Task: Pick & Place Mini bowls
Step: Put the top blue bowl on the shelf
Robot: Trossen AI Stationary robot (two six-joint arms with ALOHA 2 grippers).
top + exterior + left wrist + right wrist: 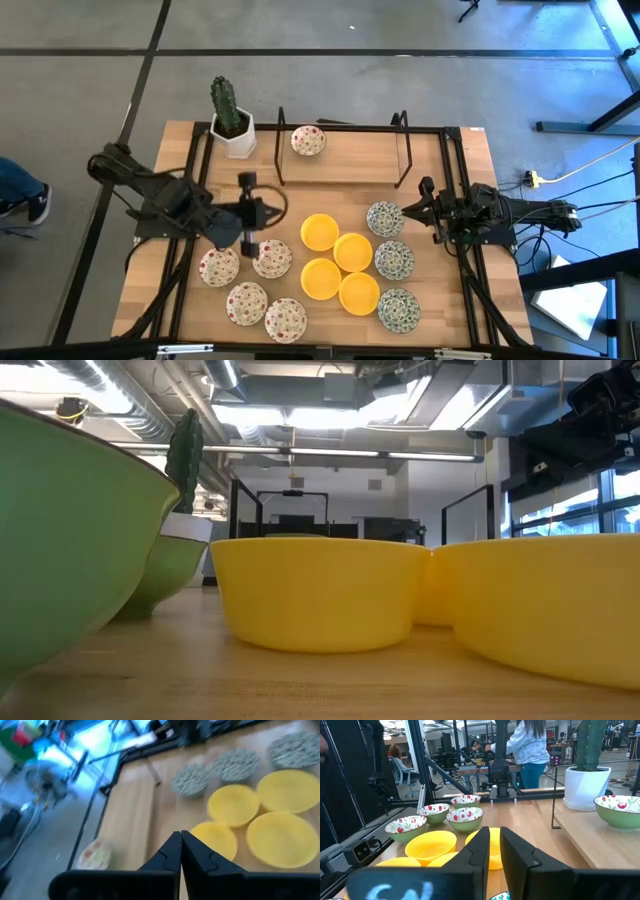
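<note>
Several mini bowls stand on the wooden table. A cluster of yellow bowls [338,265] sits in the middle, with three green-grey patterned bowls [394,260] to its right and several red-speckled bowls [247,290] at the near left. One more red-speckled bowl [308,141] stands alone at the far edge. My left gripper [268,215] hovers shut and empty above the table, left of the yellow bowls [215,837], pointing toward them and slanting down. My right gripper [428,210] rests at the right edge, its fingers [482,847] a narrow gap apart, holding nothing.
A white pot with a green cactus [230,118] stands at the far left corner. A thin black wire frame [404,150] rises around the lone far bowl. Black rails [455,200] run along the table's sides. People [530,750] work beyond the table's left side.
</note>
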